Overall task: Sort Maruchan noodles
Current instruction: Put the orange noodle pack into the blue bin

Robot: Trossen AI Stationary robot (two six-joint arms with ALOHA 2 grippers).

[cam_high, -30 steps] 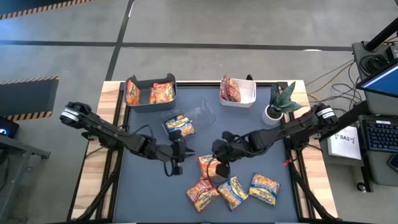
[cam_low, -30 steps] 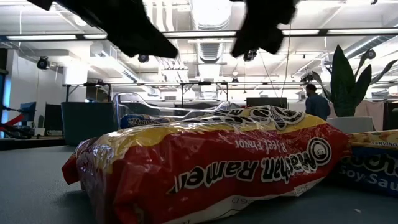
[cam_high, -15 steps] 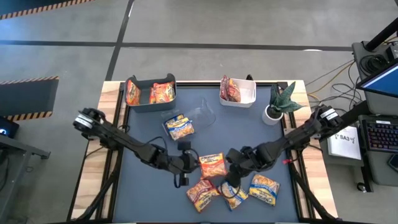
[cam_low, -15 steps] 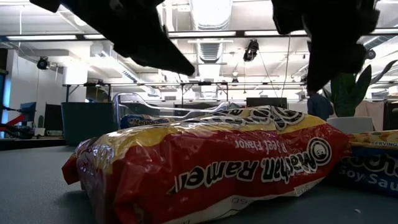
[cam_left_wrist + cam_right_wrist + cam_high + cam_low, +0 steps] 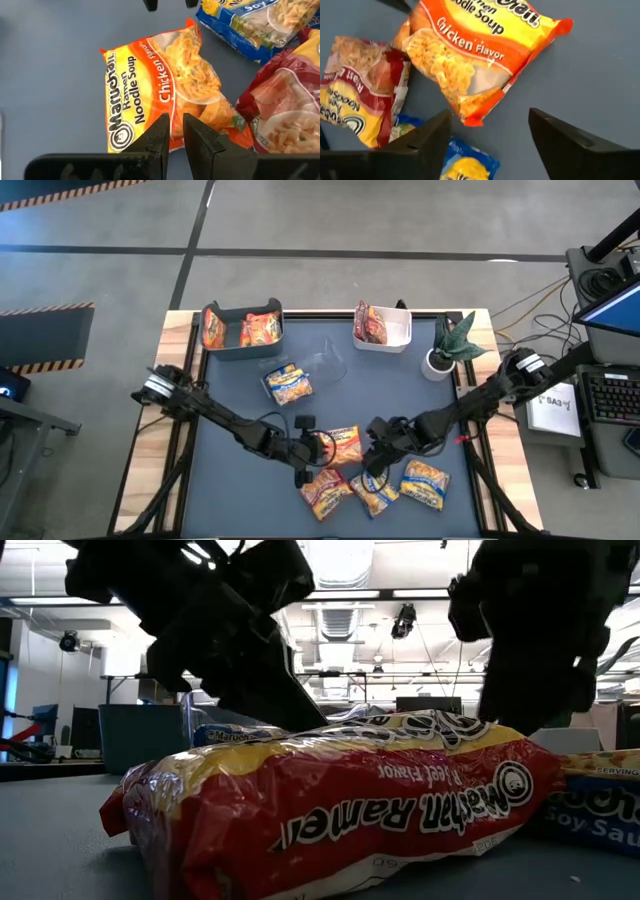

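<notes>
Lower centre of the high view: orange packet [image 5: 343,444] lies between left gripper [image 5: 314,450] (nearly closed, empty) and right gripper [image 5: 372,463] (wide, empty); left nearer.

Bright ceiling strip lights [image 5: 340,592] flood the room in even light, leaving soft shadows on the table [image 5: 230,480]; glare streaks a red ramen packet [image 5: 340,810], its nearest edge blurred.

Left end effector [image 5: 173,131] seemingly shut, right end effector [image 5: 490,131] open.

A lab: open ceiling ducts [image 5: 340,615], taped concrete floor [image 5: 100,240].
</notes>
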